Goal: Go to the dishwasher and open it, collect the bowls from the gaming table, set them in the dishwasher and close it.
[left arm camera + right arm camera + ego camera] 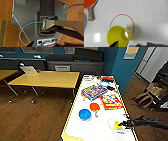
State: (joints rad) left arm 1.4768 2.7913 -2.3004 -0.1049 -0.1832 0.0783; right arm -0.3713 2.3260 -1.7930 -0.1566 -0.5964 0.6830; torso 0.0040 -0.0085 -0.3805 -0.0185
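1 blue bowl (85, 114), 2 game boxes (94, 92)

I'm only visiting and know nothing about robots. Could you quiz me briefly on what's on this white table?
1. True or false: the blue bowl stands on the white table, close to the red-orange paddle.
2. What is the gripper at? A) a board game box B) the yellow cup-like thing C) a laptop
3. Fill in: the arm reaching over the table is the robot's ___ arm.
Key: 1 true; 2 B; 3 right.
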